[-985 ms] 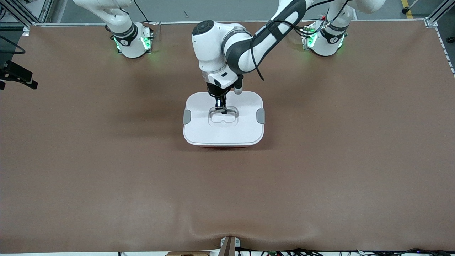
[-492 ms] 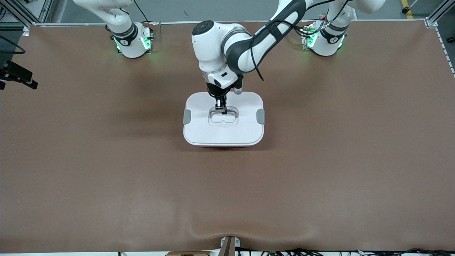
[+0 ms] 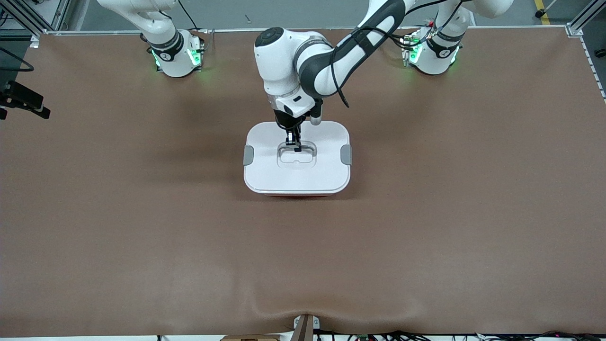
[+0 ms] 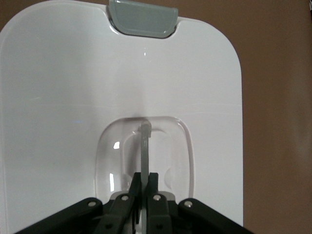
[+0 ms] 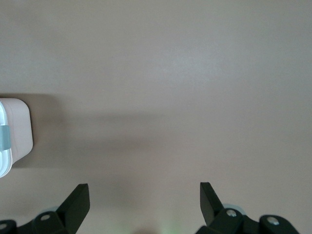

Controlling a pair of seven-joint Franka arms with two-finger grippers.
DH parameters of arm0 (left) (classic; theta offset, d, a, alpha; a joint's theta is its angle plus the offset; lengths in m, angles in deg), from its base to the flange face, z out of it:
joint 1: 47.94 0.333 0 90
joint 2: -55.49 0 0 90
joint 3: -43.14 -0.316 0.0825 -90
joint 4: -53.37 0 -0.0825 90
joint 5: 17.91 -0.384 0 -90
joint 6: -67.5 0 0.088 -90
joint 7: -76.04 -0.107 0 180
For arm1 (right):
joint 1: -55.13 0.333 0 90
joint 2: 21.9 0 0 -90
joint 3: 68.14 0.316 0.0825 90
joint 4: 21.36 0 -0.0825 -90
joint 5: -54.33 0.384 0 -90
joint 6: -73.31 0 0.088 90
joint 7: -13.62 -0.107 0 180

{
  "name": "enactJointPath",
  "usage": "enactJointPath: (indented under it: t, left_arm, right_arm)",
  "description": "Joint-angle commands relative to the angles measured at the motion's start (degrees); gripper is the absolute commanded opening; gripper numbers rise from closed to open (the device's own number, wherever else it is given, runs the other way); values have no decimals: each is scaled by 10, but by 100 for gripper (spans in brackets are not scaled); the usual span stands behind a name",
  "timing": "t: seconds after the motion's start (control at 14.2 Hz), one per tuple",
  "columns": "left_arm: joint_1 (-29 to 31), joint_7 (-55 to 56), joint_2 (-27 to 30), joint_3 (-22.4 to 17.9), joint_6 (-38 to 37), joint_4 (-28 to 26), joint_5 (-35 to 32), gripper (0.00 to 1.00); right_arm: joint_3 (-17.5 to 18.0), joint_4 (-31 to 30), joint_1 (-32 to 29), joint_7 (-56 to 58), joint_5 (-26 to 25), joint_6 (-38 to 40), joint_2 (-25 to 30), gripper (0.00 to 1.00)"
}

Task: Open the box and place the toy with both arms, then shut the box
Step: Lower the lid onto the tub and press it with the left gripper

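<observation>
The box [image 3: 297, 175] stands in the middle of the table, its white lid [image 4: 58, 87] on and a thin pink strip of tub showing under the edge nearest the front camera. My left gripper [image 3: 293, 144] reaches down into the lid's clear centre recess. It is shut on the thin upright handle [image 4: 145, 141], which stands pinched between the black fingertips [image 4: 153, 179]. My right gripper [image 5: 144, 187] hangs open over bare table with nothing between its fingers, and one end of the box [image 5: 12, 139] shows at the edge of its view. The right arm waits. The toy is out of view.
Grey clips [image 3: 248, 155] [image 3: 346, 155] sit at the lid's two ends. The arms' bases [image 3: 175, 57] [image 3: 433, 54] stand along the table's edge farthest from the front camera. Brown tabletop [image 3: 142, 237] surrounds the box.
The left arm and the lid it holds have shifted very slightly toward the right arm's end of the table. The right arm has not moved.
</observation>
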Motion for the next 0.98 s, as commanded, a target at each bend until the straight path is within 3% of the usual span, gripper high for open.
enactJointPath:
  t: [0.0, 0.91]
  left_arm:
    - [-7, 171, 2, 2, 2, -15, -45, 0]
    - [-4, 194, 7, 2, -1, -38, -45, 0]
  right_arm:
    - [6, 6, -9, 9, -3, 9, 2, 100]
    - [6, 7, -10, 16, -3, 9, 2, 100]
